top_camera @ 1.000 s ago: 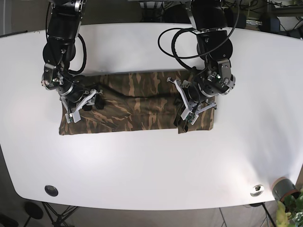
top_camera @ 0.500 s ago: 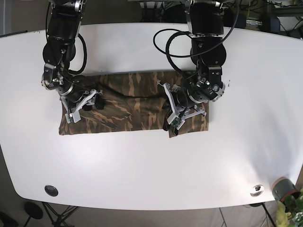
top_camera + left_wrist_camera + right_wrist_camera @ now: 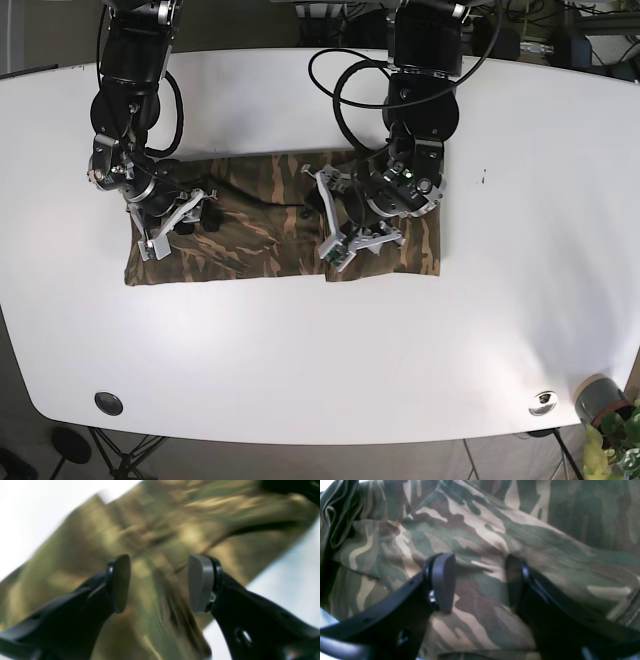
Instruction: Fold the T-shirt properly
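Note:
The camouflage T-shirt lies as a long band across the white table. Its right end is doubled over toward the left, with the flap's edge near the middle. My left gripper sits at that flap edge. In the left wrist view its fingers are opening over the blurred cloth. My right gripper rests on the shirt's left end, where the cloth bunches. In the right wrist view its pads are apart over the fabric, holding nothing.
White tabletop surrounds the shirt on all sides. Two round fittings sit near the front edge. A small pot with a plant stands at the front right corner. Black cables loop from the left arm.
My left gripper has moved left along the shirt, carrying the right end's flap with it, so the doubled part is wider. The right arm has stayed still.

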